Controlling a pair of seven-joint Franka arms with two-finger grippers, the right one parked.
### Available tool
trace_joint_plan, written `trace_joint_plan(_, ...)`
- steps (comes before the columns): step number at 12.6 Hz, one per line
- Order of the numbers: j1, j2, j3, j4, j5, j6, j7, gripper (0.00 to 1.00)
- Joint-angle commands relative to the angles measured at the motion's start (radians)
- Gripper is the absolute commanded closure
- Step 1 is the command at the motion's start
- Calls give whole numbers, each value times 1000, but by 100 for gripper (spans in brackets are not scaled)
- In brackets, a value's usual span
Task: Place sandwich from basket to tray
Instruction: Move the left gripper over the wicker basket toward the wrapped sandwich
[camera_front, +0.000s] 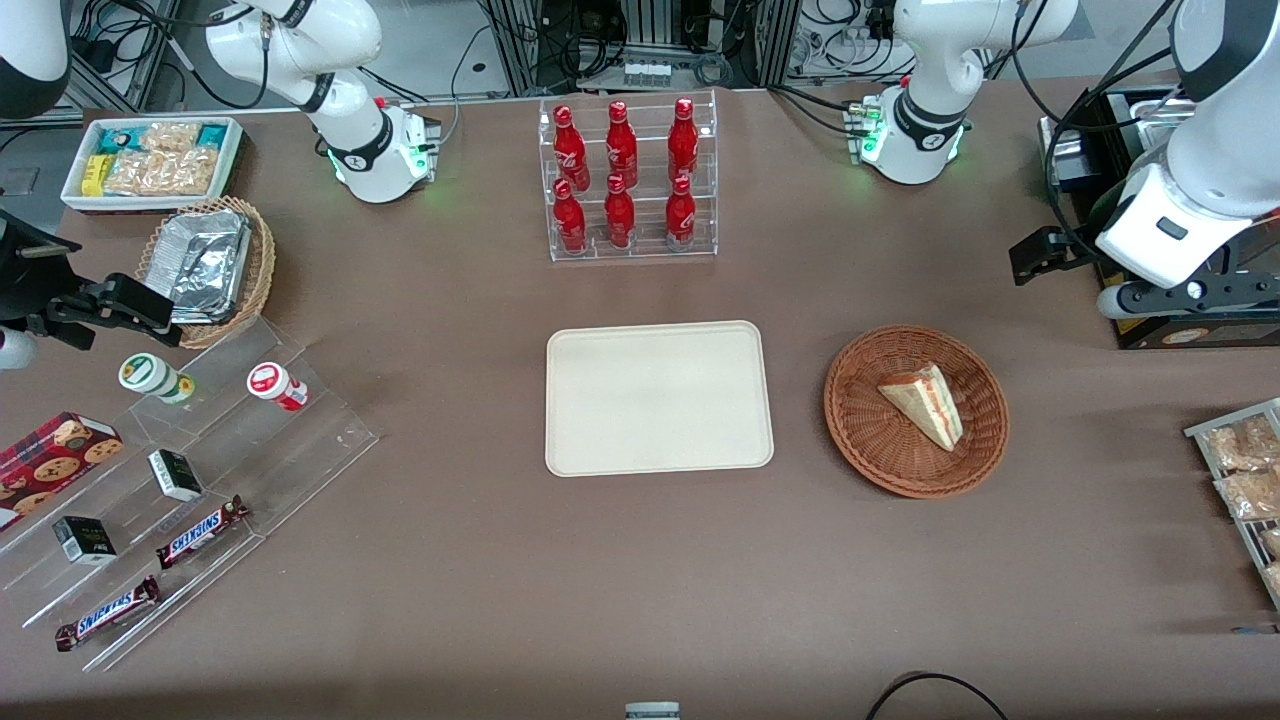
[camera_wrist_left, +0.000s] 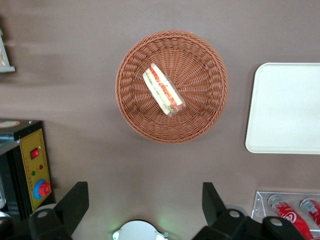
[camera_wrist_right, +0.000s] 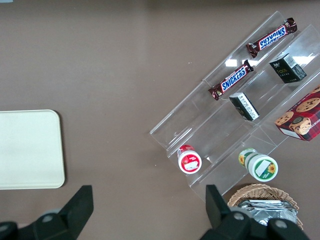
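**Sandwich in basket, fingers spread above**

Toward the working arm's end of the counter (camera_front: 480, 560), the round reddish-brown wicker basket (camera_front: 916, 410) holds the triangular sandwich (camera_front: 925, 402), which lies on its side near the basket's middle with its red and green filling showing along one edge. Beside the basket, toward the parked arm's end, sits the cream rectangular tray (camera_front: 659, 397), bare and apart from the basket. Farther from the front camera than the tray stands a clear rack of red bottles (camera_front: 626, 180).

High over the counter, the gripper (camera_wrist_left: 145, 207) hangs above the basket's surroundings, touching nothing. Its black fingers (camera_wrist_left: 74, 205) stand wide apart and hold nothing; in the wrist view the basket and sandwich lie well clear of them.
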Motion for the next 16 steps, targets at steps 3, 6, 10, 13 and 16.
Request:
trace_joint_plan(3, 6, 11, -6, -5, 2, 4, 62, 0)
trace_joint_plan(6, 3, 50, -8, -62, 1, 25, 61, 0)
trace_joint_plan(10, -3, 45, -9, -278, 2, 261, 61, 0)
trace_joint_plan(13, -3, 47, -9, -410, 2, 425, 61, 0)
trace_joint_plan(16, -1, 51, -8, -532, 2, 612, 56, 0)
